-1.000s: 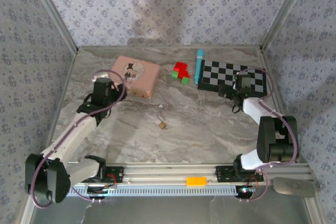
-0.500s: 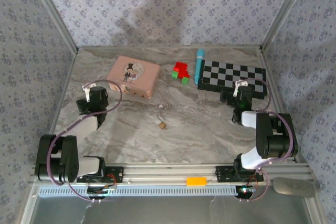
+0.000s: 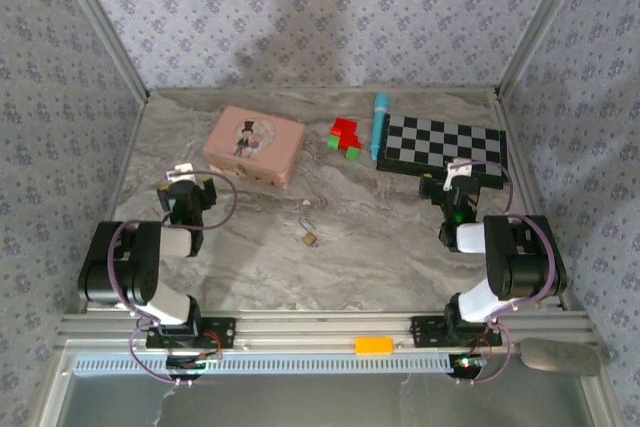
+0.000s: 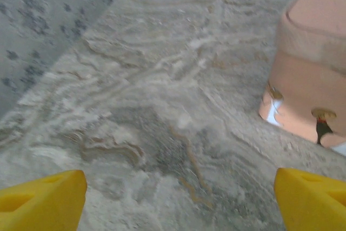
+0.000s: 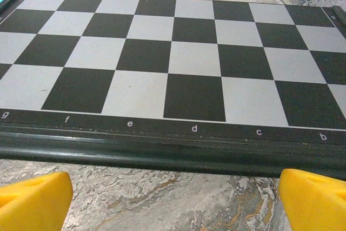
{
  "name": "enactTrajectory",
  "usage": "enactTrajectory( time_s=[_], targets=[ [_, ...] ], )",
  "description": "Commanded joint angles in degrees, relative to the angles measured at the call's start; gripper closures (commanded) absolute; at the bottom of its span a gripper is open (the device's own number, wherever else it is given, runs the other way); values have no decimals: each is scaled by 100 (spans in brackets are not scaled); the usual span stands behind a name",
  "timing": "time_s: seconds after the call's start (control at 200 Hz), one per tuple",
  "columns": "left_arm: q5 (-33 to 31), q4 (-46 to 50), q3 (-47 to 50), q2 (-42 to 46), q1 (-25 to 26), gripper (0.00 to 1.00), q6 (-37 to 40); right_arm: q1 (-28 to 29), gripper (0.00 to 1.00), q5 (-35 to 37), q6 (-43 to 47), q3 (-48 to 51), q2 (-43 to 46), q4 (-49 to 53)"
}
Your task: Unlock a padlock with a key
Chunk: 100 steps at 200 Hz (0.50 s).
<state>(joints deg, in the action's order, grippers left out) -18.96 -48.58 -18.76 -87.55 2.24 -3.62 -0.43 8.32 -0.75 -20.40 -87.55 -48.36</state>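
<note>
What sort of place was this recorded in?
Most likely a lab robot test cell, not a home: a marble-patterned table boxed in by patterned walls, an aluminium mounting rail along its near edge, and loose props like a chessboard.

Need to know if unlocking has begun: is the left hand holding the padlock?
No, the padlock lies on the bare table, well apart from the open left hand.

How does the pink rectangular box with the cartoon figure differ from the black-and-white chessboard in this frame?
The pink rectangular box is plain pink with a cartoon figure on its lid; the black-and-white chessboard is checkered inside a dark frame. The box stands taller, with a side wall showing; the board lies thin and flat. The box sits at the far left, the board at the far right. Both are rectangular and rest on the marble table.
</note>
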Motion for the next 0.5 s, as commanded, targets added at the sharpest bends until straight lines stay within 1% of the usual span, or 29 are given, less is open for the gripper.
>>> enactTrajectory(
  time_s=[0.0, 0.01, 0.04, 0.12, 0.165, 0.21, 0.495],
  targets=[
    [335, -362, -136, 45, -11, 4, 60, 16, 1, 179, 93, -69, -17, -183],
    [328, -393, -143, 23, -6, 1, 71, 14, 1, 179, 93, -67, -17, -183],
    [322, -546, -157, -76, -5, 0, 110, 16, 1, 179, 101, -69, -17, -183],
    [296, -62, -349, -27, -11, 0, 63, 17, 1, 184, 93, -67, -17, -184],
    [305, -203, -314, -62, -13, 0, 74, 17, 1, 186, 93, -69, -17, -183],
    [302, -97, -342, -27, -17, 0, 61, 16, 1, 183, 96, -66, -18, -183],
    [297, -135, -330, -41, -21, 0, 68, 19, 1, 188, 111, -65, -17, -192]
  ],
)
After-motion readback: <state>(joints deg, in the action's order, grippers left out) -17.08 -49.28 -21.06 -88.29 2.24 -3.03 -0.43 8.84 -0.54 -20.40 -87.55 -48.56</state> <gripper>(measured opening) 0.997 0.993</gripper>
